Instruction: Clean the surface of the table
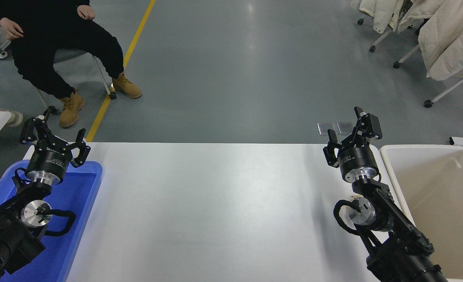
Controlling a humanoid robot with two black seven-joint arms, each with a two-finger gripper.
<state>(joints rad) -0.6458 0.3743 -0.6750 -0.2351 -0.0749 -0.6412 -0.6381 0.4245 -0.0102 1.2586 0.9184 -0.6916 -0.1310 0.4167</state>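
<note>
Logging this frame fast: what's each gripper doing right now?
Left gripper: open, empty, parked above the blue plastic tray.
Right gripper: open, empty, over the white table surface.

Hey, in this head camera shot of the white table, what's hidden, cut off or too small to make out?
- White tabletop: the patch under the right arm is hidden by that arm in the head view.
- Beige rectangular bin: cut off by the right and bottom edges.
- Blue plastic tray: mostly covered by the parked left arm.
- Right gripper and left gripper: printed lettering too small to read.
- Seated person: upper body cut off by the top edge.
</note>
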